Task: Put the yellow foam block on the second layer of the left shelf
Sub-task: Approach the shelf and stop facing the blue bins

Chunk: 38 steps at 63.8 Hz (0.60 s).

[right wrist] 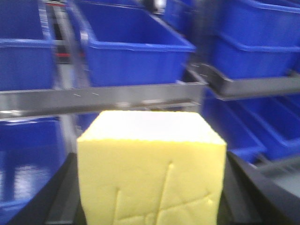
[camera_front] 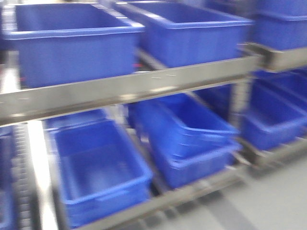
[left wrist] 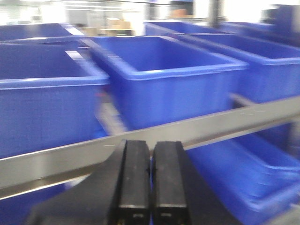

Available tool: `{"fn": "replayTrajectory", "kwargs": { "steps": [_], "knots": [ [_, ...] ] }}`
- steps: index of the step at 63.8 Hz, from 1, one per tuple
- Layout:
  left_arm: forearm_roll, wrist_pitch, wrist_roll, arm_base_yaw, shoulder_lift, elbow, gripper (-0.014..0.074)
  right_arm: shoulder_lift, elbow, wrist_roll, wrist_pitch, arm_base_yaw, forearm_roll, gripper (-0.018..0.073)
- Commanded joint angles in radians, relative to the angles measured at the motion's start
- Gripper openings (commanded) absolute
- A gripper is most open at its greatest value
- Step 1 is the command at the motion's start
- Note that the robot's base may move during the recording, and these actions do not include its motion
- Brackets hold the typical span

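The block (right wrist: 150, 164) sits clamped in the right jaws, whose dark inner faces press its left and right sides. They are open just to the block's width. Its pale top face and its front face, marked with a few shallow creases, fill the lower middle of the right wrist view. The block hangs on the near side of the shelf, apart from it and not inside any bin. Beyond it a grey rail (right wrist: 103, 98) crosses the view, with a blue bin (right wrist: 136, 51) on the layer above. Another bin (right wrist: 28, 159) is on the layer below at the left. A second shelf (right wrist: 253, 84) with more blue bins stands to the right. The left jaws are pressed together with only a thin slit between them, and they hold nothing. They point at the same kind of rail (left wrist: 211, 124), with three open bins (left wrist: 173, 75) side by side on the layer behind it. The front view is blurred. It shows two bins (camera_front: 72, 48) on the upper layer, and on the lower layer one bin at the left (camera_front: 100, 172) beside two nested bins (camera_front: 187, 139). The grey floor (camera_front: 268, 191) shows at the near right.
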Motion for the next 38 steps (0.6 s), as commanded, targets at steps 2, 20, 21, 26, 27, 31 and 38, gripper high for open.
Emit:
{"fn": "replayTrajectory", "kwargs": {
  "steps": [2,20,21,26,27,31,38],
  "knots": [
    [-0.006,-0.081,-0.003,0.0,-0.02,0.027,0.0124,0.007,-0.031,-0.009,-0.09,-0.005,-0.007,0.0465],
    [-0.006,-0.081,-0.003,0.0,-0.02,0.027,0.0124,0.007,-0.031,-0.009,-0.09,-0.005,-0.007,0.0465],
    [-0.006,-0.081,-0.003,0.0,-0.02,0.027,0.0124,0.007,-0.031,-0.009,-0.09,-0.005,-0.007,0.0465],
    [-0.006,-0.081,-0.003,0.0,-0.02,0.027,0.0124,0.007,-0.031,-0.009,-0.09,-0.005,-0.007,0.0465],
    [-0.006,-0.081,-0.003,0.0,-0.02,0.027,0.0124,0.007,-0.031,-0.009,-0.09,-0.005,-0.007,0.0465],
    [-0.006,-0.081,-0.003,0.0,-0.02,0.027,0.0124,0.007,-0.031,-0.009,-0.09,-0.005,-0.007,0.0465],
    [-0.006,-0.081,-0.003,0.0,-0.02,0.027,0.0124,0.007,-0.031,-0.009,-0.09,-0.005,-0.007,0.0465]
  ]
}}
